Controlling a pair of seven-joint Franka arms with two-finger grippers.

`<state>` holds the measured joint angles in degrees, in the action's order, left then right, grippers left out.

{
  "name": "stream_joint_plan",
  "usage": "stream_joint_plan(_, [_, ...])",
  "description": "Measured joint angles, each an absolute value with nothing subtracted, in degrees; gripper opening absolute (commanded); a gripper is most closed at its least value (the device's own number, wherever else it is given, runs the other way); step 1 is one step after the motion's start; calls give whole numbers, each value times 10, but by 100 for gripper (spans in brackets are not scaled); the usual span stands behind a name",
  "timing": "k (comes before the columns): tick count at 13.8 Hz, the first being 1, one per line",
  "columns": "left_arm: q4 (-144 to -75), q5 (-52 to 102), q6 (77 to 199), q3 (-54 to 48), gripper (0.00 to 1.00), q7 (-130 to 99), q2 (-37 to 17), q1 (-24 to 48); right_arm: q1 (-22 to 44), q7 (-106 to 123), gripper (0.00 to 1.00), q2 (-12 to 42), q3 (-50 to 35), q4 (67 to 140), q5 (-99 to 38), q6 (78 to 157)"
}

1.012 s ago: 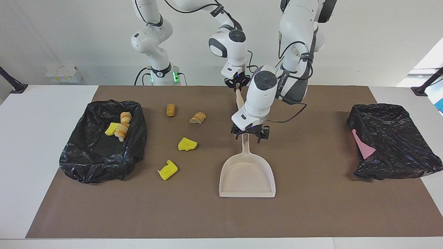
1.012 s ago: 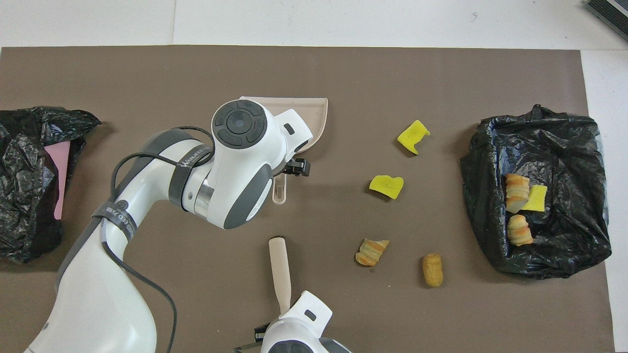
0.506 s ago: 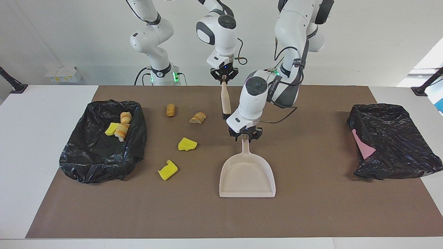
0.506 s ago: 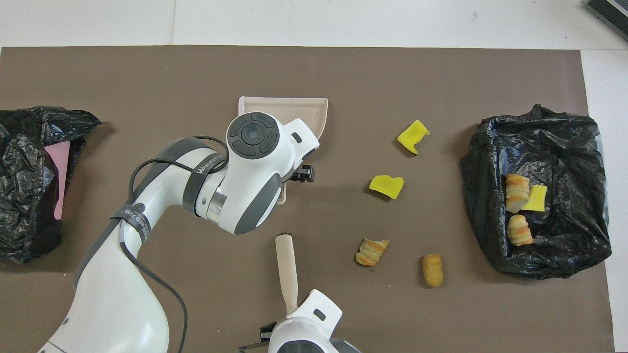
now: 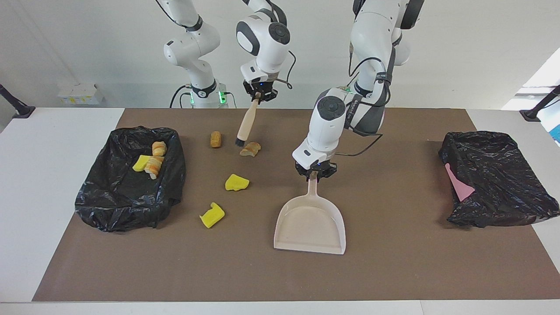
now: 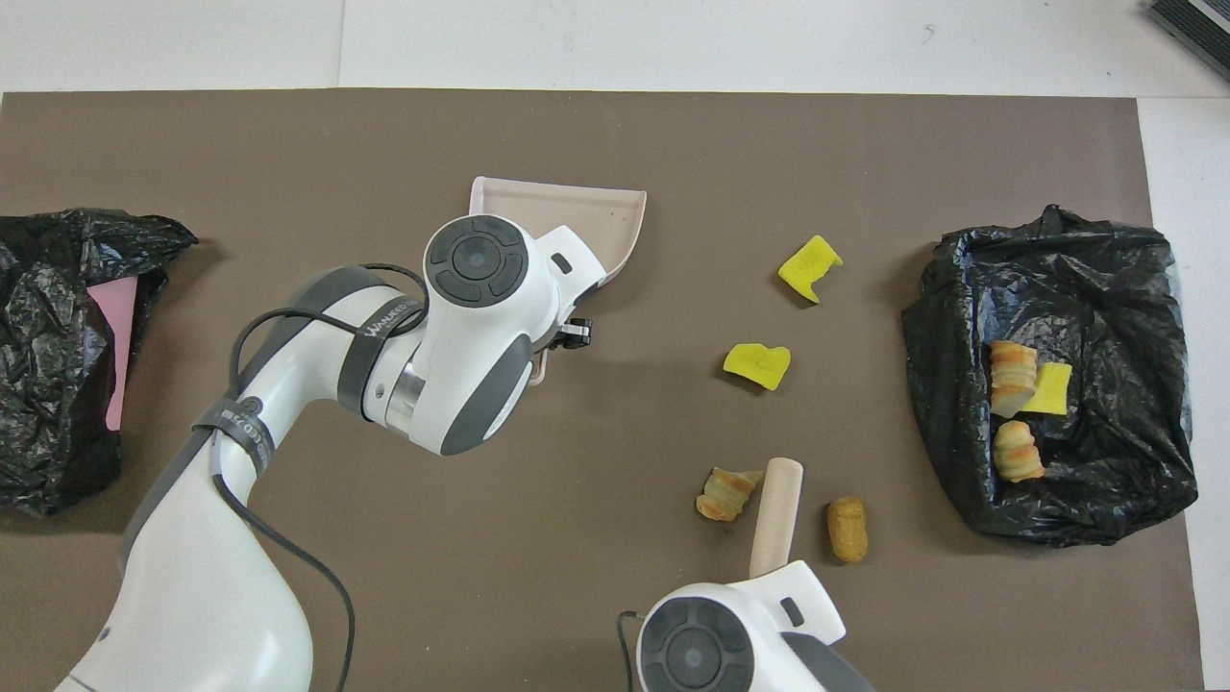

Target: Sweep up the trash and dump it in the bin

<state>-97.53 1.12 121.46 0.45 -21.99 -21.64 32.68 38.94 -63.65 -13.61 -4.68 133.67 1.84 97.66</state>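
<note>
Three bits of trash [image 5: 151,162] already lie in the black bin [image 5: 127,205] at the right arm's end of the counter. Four bits [image 5: 237,182] wait nearby. The left gripper [image 5: 316,171] has its fingers shut on the dustpan [image 5: 310,223] handle. The right gripper [image 5: 260,95] has its fingers shut on the brush [image 5: 246,124], beside a bread bit [image 5: 250,149].

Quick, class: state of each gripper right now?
Left gripper: shut on the beige plastic dustpan's handle.
Right gripper: shut on the wooden-handled brush.
</note>
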Motion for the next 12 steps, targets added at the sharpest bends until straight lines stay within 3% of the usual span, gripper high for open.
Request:
stream_joint_plan(6, [-974,7,1179,12,0,-126,-171,283,301,-637,0,-139,-46,1367,51,919])
stream_joint_plan(12, [-969,6,1097,16,0,129,-123,193,286,-633,0,-215,-46,1488,47,978])
